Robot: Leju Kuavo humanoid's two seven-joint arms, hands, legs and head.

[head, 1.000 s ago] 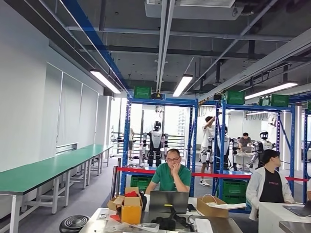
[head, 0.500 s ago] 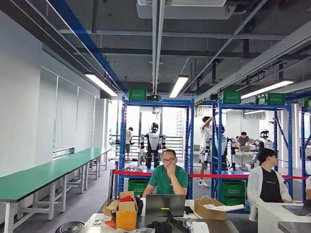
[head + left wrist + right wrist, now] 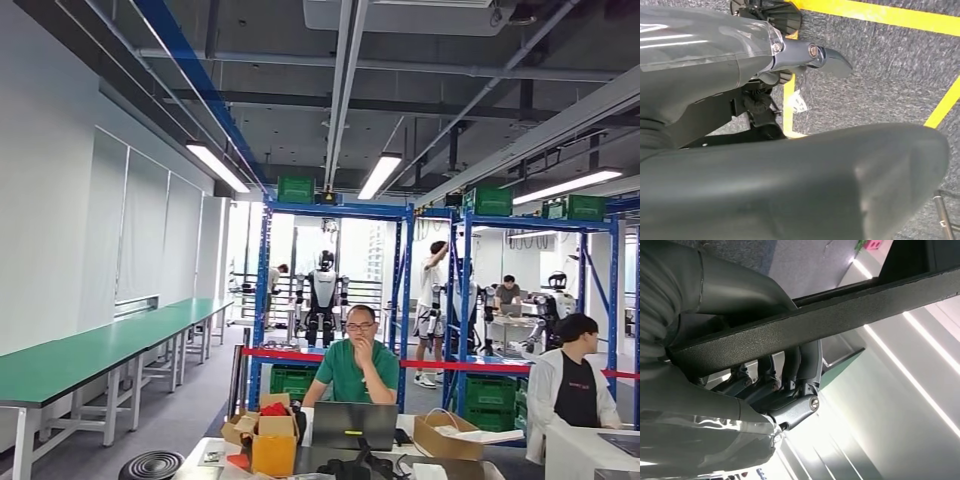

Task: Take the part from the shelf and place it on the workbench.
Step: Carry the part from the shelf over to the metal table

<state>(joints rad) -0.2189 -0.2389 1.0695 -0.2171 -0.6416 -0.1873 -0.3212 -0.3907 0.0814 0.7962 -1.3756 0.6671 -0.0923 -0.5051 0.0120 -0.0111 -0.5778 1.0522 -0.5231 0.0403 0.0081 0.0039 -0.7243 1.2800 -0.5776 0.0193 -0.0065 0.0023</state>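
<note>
— Right hand point(image 3: 764, 390) grasps the dark flat part point(image 3: 866, 305), fingers point(image 3: 806, 360) hooked over its edge.
— And the left hand point(image 3: 753, 70)?
— Released, above the yellow-lined floor point(image 3: 885, 65). The green workbench point(image 3: 90, 352) hugs the left wall, with an aisle point(image 3: 192, 405) beside it.

The left hand point(image 3: 791, 165) is seen in the left wrist view with its thick grey thumb stretched long and one dark finger point(image 3: 821, 54) extended straight; nothing is held in it. The right hand point(image 3: 764, 390) is seen in the right wrist view with its fingers point(image 3: 806, 365) curled around a flat black bar point(image 3: 836, 315), which is gripped.
</note>
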